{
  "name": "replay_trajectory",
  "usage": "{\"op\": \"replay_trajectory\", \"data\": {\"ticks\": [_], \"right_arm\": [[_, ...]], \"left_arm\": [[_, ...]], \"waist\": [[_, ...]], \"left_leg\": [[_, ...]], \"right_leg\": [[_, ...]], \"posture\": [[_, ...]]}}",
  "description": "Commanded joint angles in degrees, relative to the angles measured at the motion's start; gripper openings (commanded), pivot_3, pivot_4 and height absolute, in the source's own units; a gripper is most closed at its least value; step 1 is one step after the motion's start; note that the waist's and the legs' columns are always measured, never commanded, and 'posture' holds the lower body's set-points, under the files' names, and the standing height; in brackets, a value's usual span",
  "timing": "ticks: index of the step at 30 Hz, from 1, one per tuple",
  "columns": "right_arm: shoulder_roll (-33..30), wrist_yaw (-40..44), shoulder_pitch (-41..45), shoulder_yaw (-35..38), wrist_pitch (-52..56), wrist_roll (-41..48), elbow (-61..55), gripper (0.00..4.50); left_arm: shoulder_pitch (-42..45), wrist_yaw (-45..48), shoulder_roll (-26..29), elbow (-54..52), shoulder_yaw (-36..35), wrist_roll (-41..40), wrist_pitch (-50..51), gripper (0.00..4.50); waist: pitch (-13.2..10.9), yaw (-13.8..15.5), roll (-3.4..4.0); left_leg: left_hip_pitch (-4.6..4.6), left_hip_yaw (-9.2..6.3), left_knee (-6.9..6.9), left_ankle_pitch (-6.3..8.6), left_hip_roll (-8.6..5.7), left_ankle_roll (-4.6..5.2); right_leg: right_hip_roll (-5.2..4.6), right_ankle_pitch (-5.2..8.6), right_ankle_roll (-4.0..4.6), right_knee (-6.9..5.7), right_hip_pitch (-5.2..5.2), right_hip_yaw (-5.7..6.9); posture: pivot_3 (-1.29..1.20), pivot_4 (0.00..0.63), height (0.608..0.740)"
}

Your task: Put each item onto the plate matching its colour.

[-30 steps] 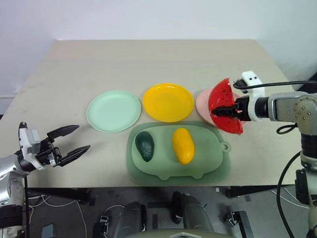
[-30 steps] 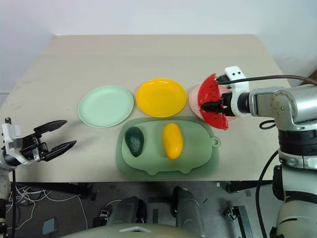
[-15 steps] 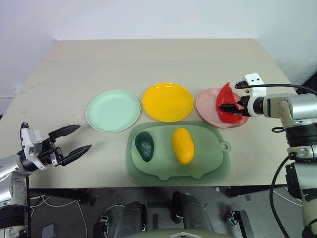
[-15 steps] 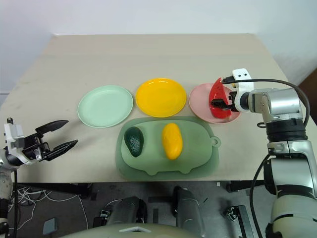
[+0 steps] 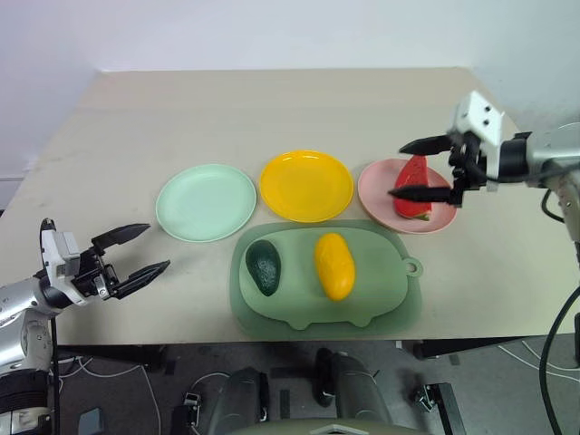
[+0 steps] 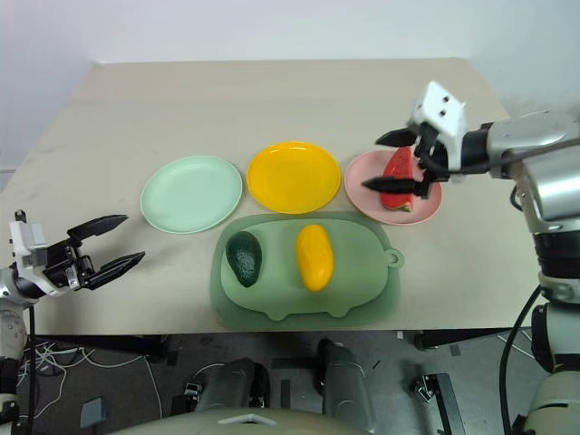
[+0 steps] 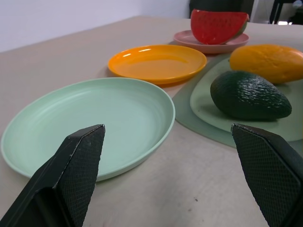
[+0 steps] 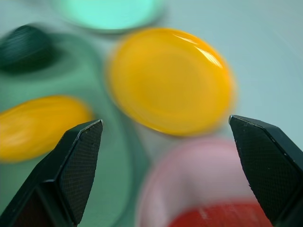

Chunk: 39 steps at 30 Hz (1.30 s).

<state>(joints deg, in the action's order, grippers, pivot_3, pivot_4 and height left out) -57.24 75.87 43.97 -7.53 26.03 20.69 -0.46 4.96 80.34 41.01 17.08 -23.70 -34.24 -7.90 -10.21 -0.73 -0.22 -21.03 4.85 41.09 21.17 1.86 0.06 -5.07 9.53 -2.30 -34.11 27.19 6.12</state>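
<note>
Looking down from my head, I see my right gripper point(image 5: 423, 169) spread wide above the watermelon point(image 5: 412, 187) on the pink plate point(image 5: 378, 183), my left gripper point(image 5: 134, 250) gaping too, while my left wrist shows avocado point(image 7: 248, 95) and mango point(image 7: 269, 56) on the board point(image 7: 208, 111).

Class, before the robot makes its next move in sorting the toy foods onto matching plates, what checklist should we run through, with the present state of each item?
1. Watermelon wedge resting on the pink plate: ok.
2. Right gripper has its jaws open and holds nothing: ok.
3. Mango on the yellow plate: not ok, it lies on the cutting board.
4. Avocado on the mint green plate: not ok, also on the board.
5. Left gripper has its jaws open, empty: ok.
6. Yellow and mint plates bare, ready to receive: ok.
</note>
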Motion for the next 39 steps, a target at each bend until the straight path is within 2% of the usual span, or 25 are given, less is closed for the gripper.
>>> {"op": "replay_trajectory", "data": {"ticks": [1,8,16,23,33,36,37,39], "right_arm": [[0.94,5.34,0.63,-2.94,-10.99,-3.96,-2.29,4.49],[6.74,16.14,6.94,-13.18,-38.87,-14.27,3.18,4.49],[11.75,16.63,13.65,-23.33,-58.59,-19.42,13.09,4.49],[14.57,16.63,15.25,-29.27,-66.98,-20.99,15.84,4.49],[19.33,16.17,13.72,-30.24,-69.69,-25.19,20.75,4.49],[20.12,15.36,13.41,-29.99,-69.29,-26.85,22.63,3.92],[20.28,15.16,13.36,-29.87,-69.31,-27.26,23.2,3.5],[20.42,14.8,13.32,-29.58,-69.0,-27.74,23.85,3.24]], "left_arm": [[0.7,0.78,0.8,-0.37,-0.19,0.19,-1.03,4.5],[0.19,1.39,0.28,-1.38,0.8,0.48,-1.19,4.5],[-2.04,0.52,-0.56,-4.0,0.94,-0.08,-0.84,4.5],[-4.6,-0.82,-0.72,-6.46,0.1,-0.69,-0.45,4.5],[-6.72,-1.9,-1.17,-9.09,0.2,-1.17,-0.84,4.5],[-6.51,-1.49,-1.32,-8.95,0.49,-1.19,-1.17,4.5],[-6.31,-1.37,-1.36,-8.75,0.63,-1.14,-1.22,4.5],[-5.81,-0.81,-1.42,-8.22,1.02,-0.9,-1.58,4.5]], "waist": [[0.0,0.03,0.0],[-0.02,-0.27,0.02],[-0.02,-0.1,0.02],[-0.02,-0.09,0.03],[-0.02,-0.02,0.03],[-0.02,-0.05,0.03],[-0.02,-0.06,0.03],[-0.02,-0.07,0.03]], "left_leg": [[0.0,0.0,0.02,0.0,0.0,0.0],[0.02,0.09,0.02,-0.07,-0.04,-0.12],[0.05,0.19,0.04,-0.2,-0.04,-0.37],[0.08,0.19,0.04,-0.24,-0.04,-0.43],[0.12,0.18,0.05,-0.25,-0.03,-0.45],[0.13,0.18,0.05,-0.25,-0.03,-0.45],[0.13,0.19,0.05,-0.25,-0.04,-0.45],[0.22,0.18,0.05,-0.25,-0.03,-0.45]], "right_leg": [[-0.01,0.0,0.0,0.0,0.0,0.0],[0.06,0.0,0.01,-0.02,0.01,0.01],[0.04,0.0,0.03,-0.04,-0.03,0.02],[0.05,0.0,0.04,-0.1,-0.03,0.02],[0.05,0.0,0.05,-0.13,-0.06,0.03],[0.05,0.0,0.05,-0.14,-0.07,0.03],[0.05,-0.01,0.05,-0.13,-0.07,0.03],[0.06,0.0,0.05,-0.14,-0.14,0.03]], "posture": [[0.0,0.15,0.733],[0.0,0.15,0.733],[0.0,0.15,0.733],[0.0,0.15,0.733],[0.0,0.15,0.733],[0.0,0.15,0.733],[0.0,0.15,0.733],[0.0,0.15,0.733]]}}
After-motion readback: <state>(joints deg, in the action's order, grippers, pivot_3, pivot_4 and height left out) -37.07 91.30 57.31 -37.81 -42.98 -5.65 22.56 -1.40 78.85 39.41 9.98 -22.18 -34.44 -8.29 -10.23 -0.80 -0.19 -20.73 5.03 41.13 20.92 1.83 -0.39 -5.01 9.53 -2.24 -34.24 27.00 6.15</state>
